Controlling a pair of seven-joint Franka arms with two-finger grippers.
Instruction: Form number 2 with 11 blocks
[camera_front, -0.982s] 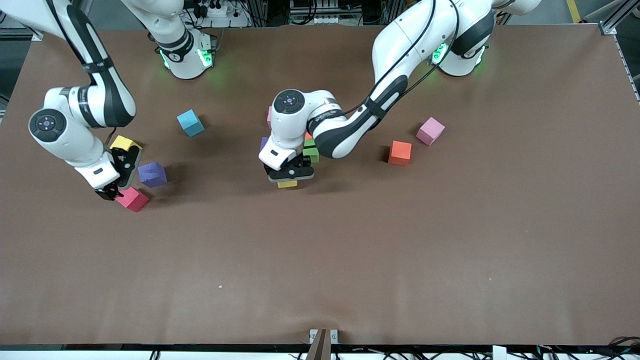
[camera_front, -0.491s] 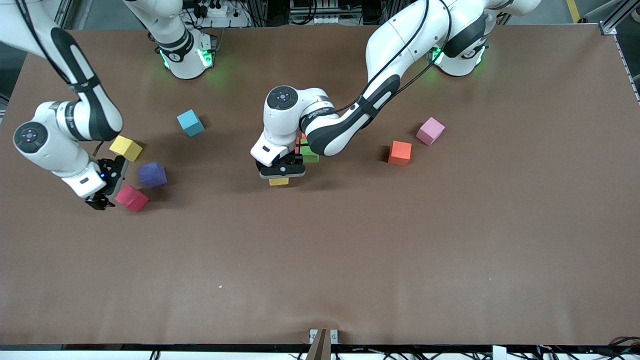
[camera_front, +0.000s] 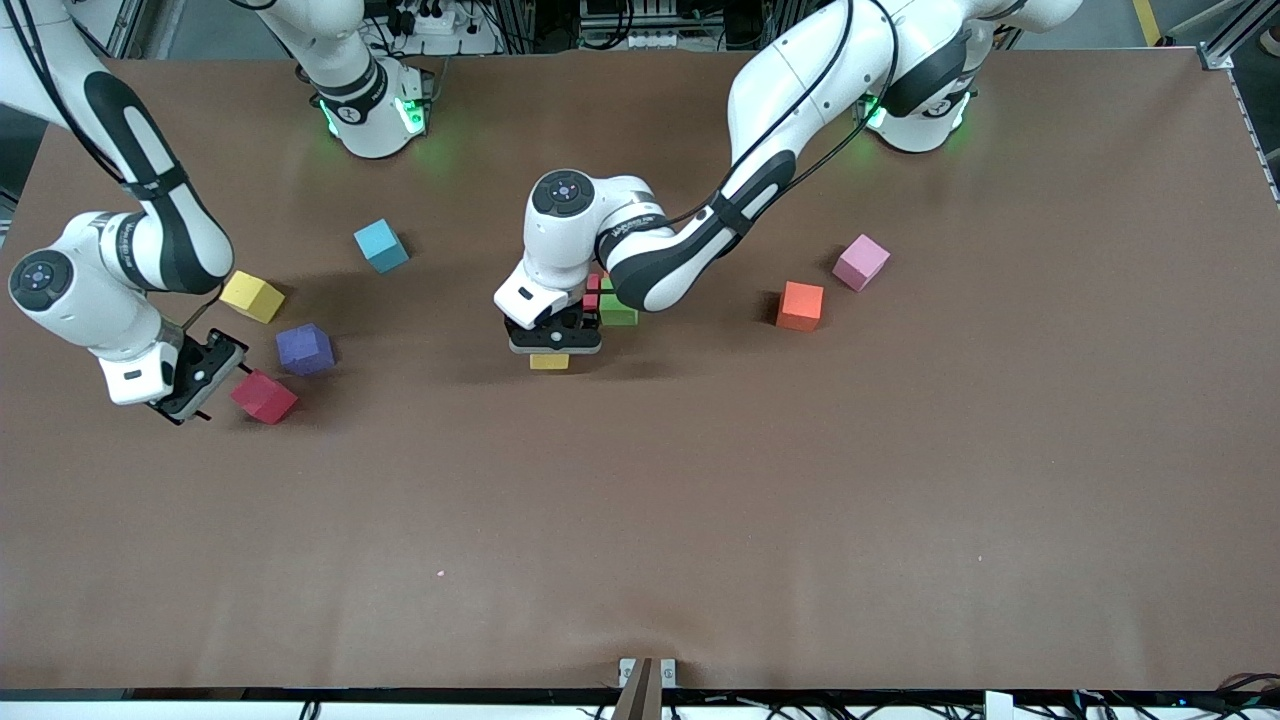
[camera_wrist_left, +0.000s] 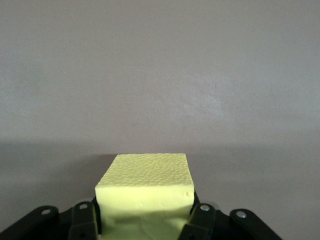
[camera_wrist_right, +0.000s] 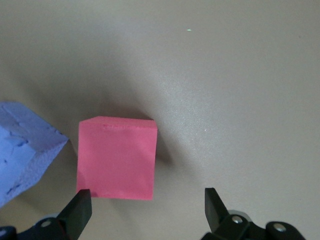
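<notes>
The left gripper (camera_front: 553, 340) sits at the centre of the front view, clamped on a yellow block (camera_front: 549, 361) and carrying it low against the cluster (camera_front: 610, 300) of red and green blocks that the arm mostly hides; this looks like the start of the number 2, and the block is probably held there to be set touching its neighbours. In the left wrist view the yellow block (camera_wrist_left: 145, 187) fills the space between the fingers (camera_wrist_left: 199, 222), its matte foam faces square and undented. At the middle left of the front view the right gripper (camera_front: 190, 385) hangs with fingers spread wide, holding nothing, just beside the red block (camera_front: 264, 396), seemingly lining up a grasp. A purple block (camera_front: 304, 348), another yellow block (camera_front: 251, 296) and a blue block (camera_front: 381, 245) lie near it; orange (camera_front: 801, 305) and pink (camera_front: 861, 262) blocks lie loose at centre right.
</notes>
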